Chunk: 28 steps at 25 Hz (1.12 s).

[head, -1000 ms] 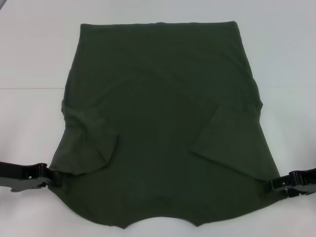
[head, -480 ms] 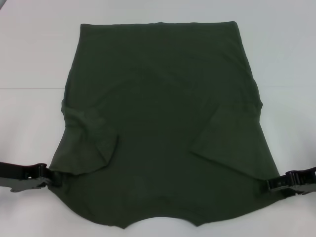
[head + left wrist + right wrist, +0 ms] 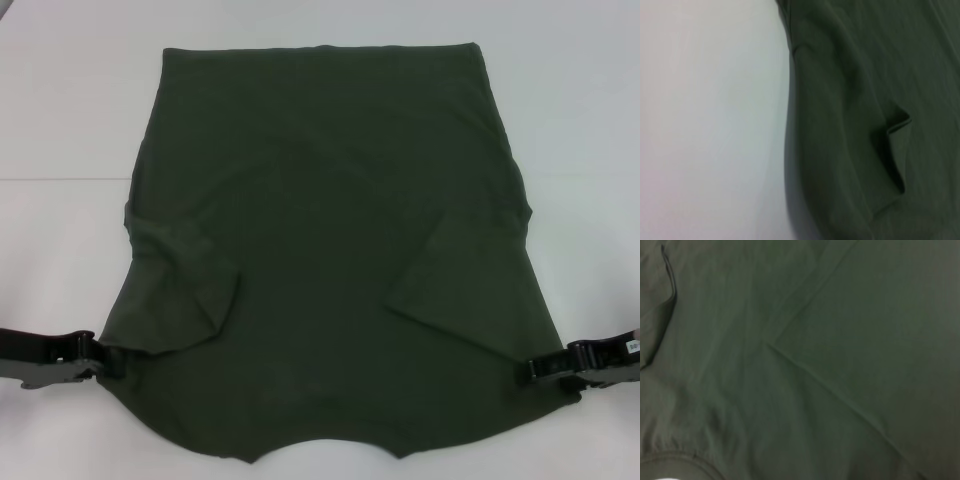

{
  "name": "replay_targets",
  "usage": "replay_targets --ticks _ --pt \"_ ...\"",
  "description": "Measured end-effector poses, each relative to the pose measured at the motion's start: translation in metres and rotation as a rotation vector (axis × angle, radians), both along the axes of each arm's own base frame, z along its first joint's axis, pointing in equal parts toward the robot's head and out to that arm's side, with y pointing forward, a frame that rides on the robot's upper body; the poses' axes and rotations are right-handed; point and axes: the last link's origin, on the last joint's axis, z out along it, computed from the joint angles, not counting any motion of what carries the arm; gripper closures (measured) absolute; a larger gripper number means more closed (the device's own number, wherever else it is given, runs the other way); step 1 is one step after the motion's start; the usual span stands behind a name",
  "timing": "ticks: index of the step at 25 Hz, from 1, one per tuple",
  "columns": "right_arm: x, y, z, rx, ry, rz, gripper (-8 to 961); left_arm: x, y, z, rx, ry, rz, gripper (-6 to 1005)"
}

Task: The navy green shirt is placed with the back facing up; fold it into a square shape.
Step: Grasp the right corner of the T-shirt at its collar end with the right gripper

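Lying flat at table centre with both sleeves folded in, the shirt (image 3: 330,250) has its near corners met by the left gripper (image 3: 110,362) at 8 o'clock and the right gripper (image 3: 535,370) at 4 o'clock, finger state indiscernible; next, probably, a synchronized lift toward 12 o'clock.

Navy green shirt (image 3: 330,250) flat on the table (image 3: 60,120), sleeves folded inward; left gripper (image 3: 108,360) and right gripper (image 3: 536,368) at its near side edges.
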Motion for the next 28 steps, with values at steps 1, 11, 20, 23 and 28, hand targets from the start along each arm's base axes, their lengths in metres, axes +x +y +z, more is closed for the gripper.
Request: replay_targets --ticks 1,11,20,23,28 --pt "0.001 0.000 0.002 0.004 -0.003 0.000 25 0.000 0.000 0.000 0.000 0.000 0.000 941" --pt "0.012 -0.003 0.014 0.019 -0.030 -0.006 24 0.000 0.000 0.002 0.003 0.001 0.000 939" --pt "0.012 -0.004 0.011 0.013 -0.030 0.007 24 0.000 0.001 0.002 0.004 -0.001 0.001 941" --pt "0.012 -0.004 0.010 0.013 -0.031 0.010 24 0.000 0.001 0.002 0.004 -0.001 0.001 941" --pt "0.012 -0.004 0.010 0.012 -0.033 0.018 24 0.000 0.000 0.002 0.003 -0.002 0.000 940"
